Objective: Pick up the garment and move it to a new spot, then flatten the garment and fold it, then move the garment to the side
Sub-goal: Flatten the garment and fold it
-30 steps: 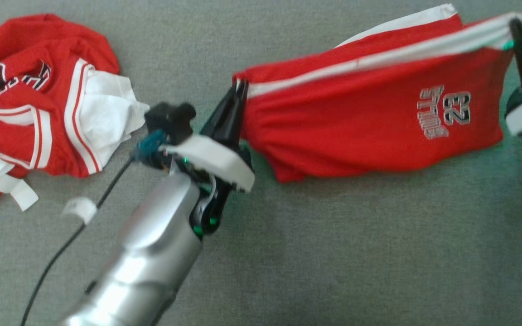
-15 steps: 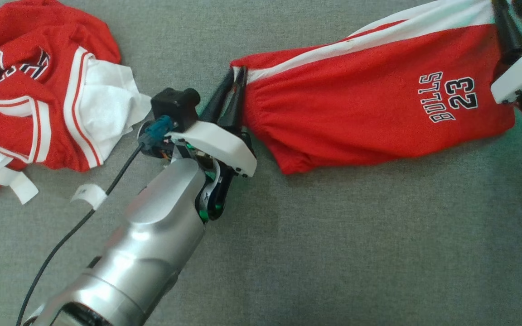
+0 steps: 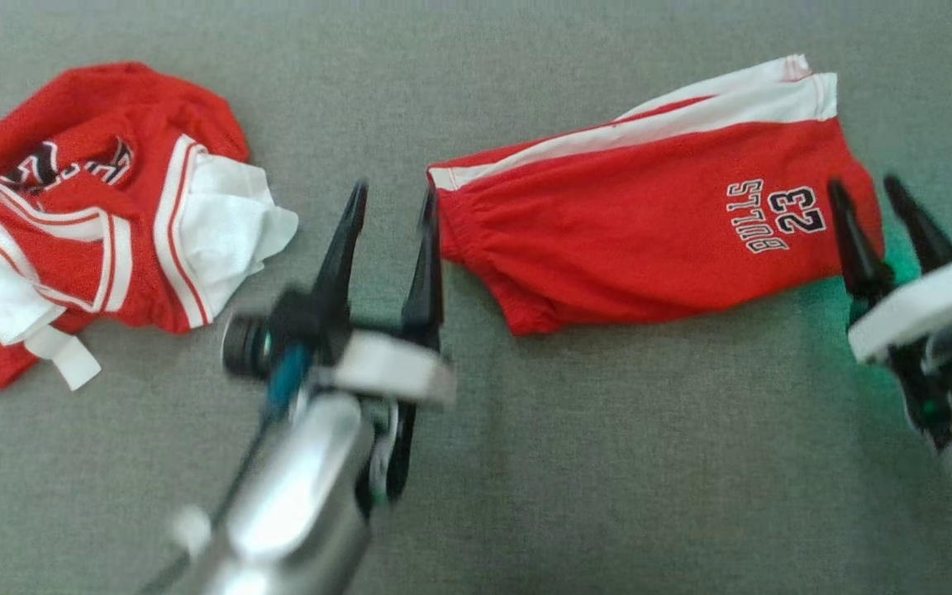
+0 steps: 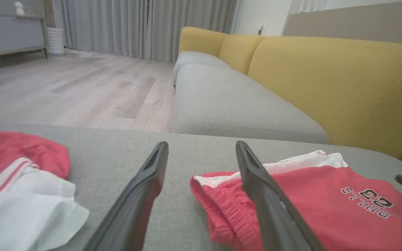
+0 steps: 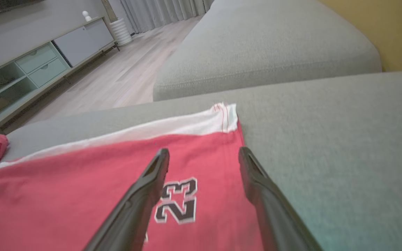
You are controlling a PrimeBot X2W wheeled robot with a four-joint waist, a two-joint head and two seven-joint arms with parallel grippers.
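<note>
Cushion [image 3: 575, 463] carries the shorts [image 3: 633, 223] flat, right of centre, seemingly laid out for folding; a crumpled jersey [image 3: 96, 215] lies well left. Left hand [image 3: 393, 190] and right hand [image 3: 863, 182] flank the shorts, both spread, empty.

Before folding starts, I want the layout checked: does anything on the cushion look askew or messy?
The red shorts lie slanted, their gathered waistband end puckered beside the open left gripper. A red-and-white garment sits crumpled in a heap to their left.
</note>
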